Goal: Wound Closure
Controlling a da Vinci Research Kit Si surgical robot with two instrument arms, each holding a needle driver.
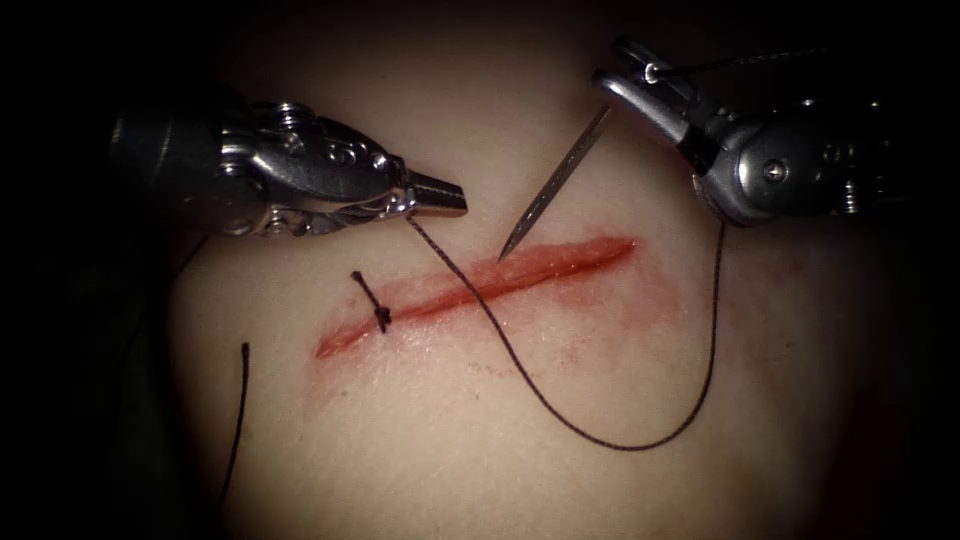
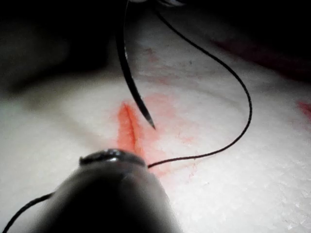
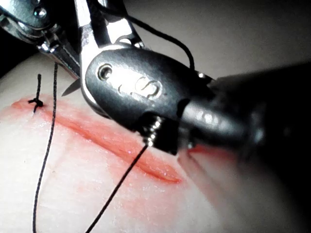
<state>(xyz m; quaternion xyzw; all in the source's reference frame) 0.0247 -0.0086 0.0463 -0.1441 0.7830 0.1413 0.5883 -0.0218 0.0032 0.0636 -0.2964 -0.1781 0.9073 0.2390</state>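
The tissue (image 1: pixel 450 440) carries a slanted red cut (image 1: pixel 470 285) with one tied stitch knot (image 1: pixel 382 318) near its left end. My right tool (image 1: pixel 620 82) is shut on the rear part of the curved needle (image 1: pixel 555 185). The needle slants down to a tip at the cut's upper edge; whether it touches the tissue is unclear. My left tool (image 1: pixel 455 197) is shut on the dark thread (image 1: pixel 620 446), left of the needle. The thread crosses the cut, loops low and rises toward the right tool. Close up: needle (image 2: pixel 131 77), cut (image 2: pixel 127 131), knot (image 3: pixel 35 103), right tool (image 3: pixel 136 82).
A separate dark thread piece (image 1: pixel 240 400) lies on the tissue at far left. Red fluid stains the tissue around the cut's right half (image 1: pixel 650 300). The left tool (image 3: pixel 34 22) sits apart from the right tool's jaws.
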